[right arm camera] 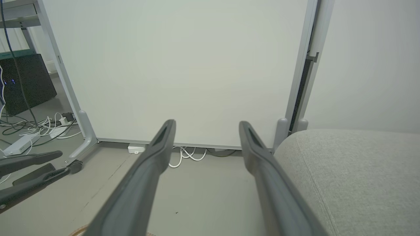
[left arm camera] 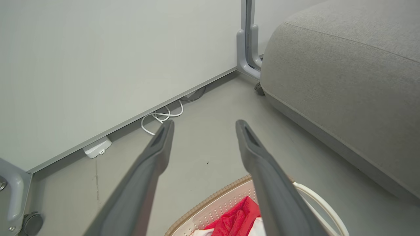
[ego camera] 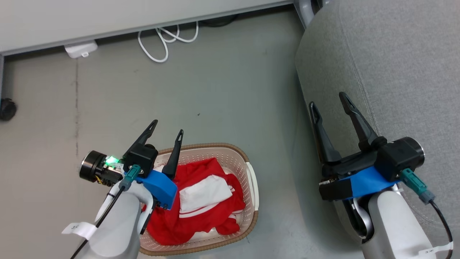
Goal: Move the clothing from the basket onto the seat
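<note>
Holds the left tool (ego camera: 168, 126) above the left edge of the basket (ego camera: 251, 180), pale forearm rising from the lower left, fingers spread wide with nothing between them, tips aimed toward the wall (ego camera: 107, 18). Carries the right tool (ego camera: 327, 99) over the left edge of the seat (ego camera: 395, 64), forearm coming up from the lower right, fingers likewise splayed and empty. Leaves the clothing (ego camera: 201, 194) heaped inside the basket, red with a white panel uppermost, on the floor (ego camera: 215, 90) near the seat, not touching it.
</note>
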